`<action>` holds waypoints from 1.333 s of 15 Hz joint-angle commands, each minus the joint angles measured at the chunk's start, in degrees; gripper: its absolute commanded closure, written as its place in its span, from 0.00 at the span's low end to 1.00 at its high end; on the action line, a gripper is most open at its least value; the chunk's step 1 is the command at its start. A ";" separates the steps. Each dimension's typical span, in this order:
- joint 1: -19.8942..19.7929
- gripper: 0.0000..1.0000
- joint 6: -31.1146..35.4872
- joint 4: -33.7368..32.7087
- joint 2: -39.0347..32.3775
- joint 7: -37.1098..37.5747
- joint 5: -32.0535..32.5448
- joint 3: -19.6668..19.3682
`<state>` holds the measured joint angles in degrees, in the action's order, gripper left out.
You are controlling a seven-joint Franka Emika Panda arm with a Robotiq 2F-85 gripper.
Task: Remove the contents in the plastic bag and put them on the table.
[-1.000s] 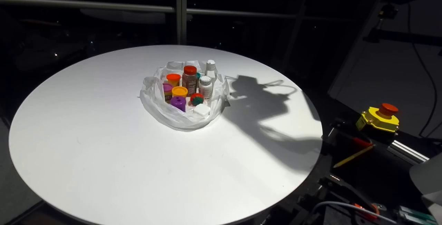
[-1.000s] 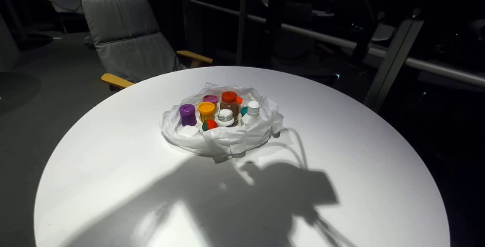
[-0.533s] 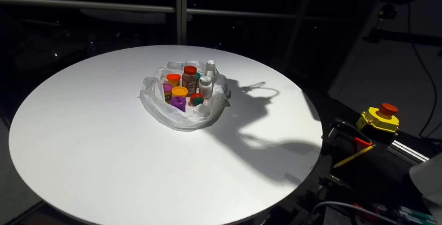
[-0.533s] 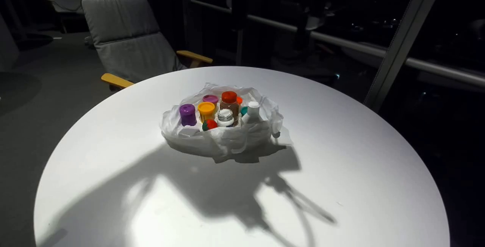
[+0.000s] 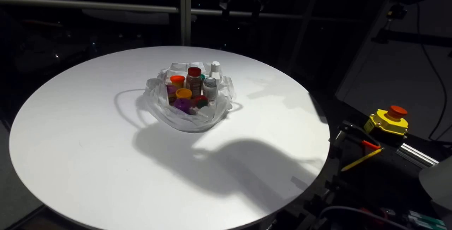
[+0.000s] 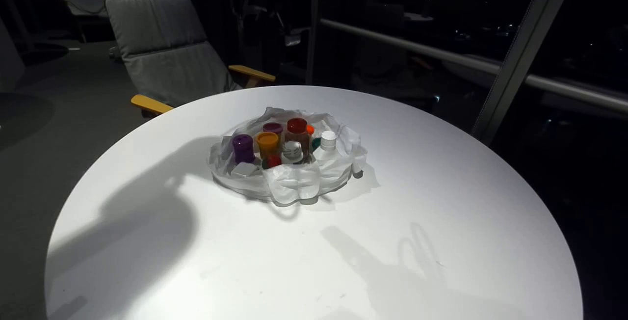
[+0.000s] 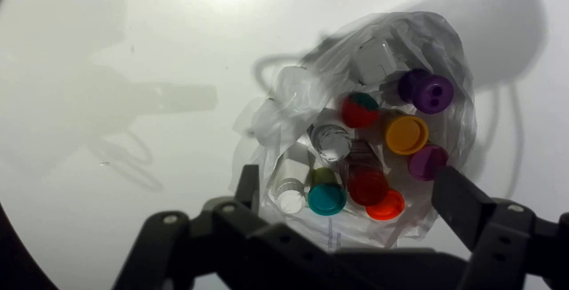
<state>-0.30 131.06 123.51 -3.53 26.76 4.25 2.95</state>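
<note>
Wrist view: bag lettering illegible

In the wrist view, cannot read the tiny print on the bag; find the tool cut off by the lower edge. In an exterior view, see only a sliver of teal pot behind the brown bottle.

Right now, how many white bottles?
2 in the crinkled white plastic bag: shorter white bottle beside the red-capped brown bottle; tapered white bottle near the edge. Others possibly hidden.
</note>
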 commanded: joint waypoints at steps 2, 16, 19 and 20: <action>2.66 0.00 -0.44 -13.54 -14.98 6.47 0.37 -1.88; 4.66 0.00 -4.20 -31.86 -33.28 10.98 -1.04 -9.49; 3.54 0.00 -4.32 -32.49 -34.62 9.22 -2.58 -8.88; 3.29 0.00 -4.27 -32.42 -34.95 8.73 -3.21 -8.62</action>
<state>3.74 128.34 93.90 -36.49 37.44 3.26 -6.06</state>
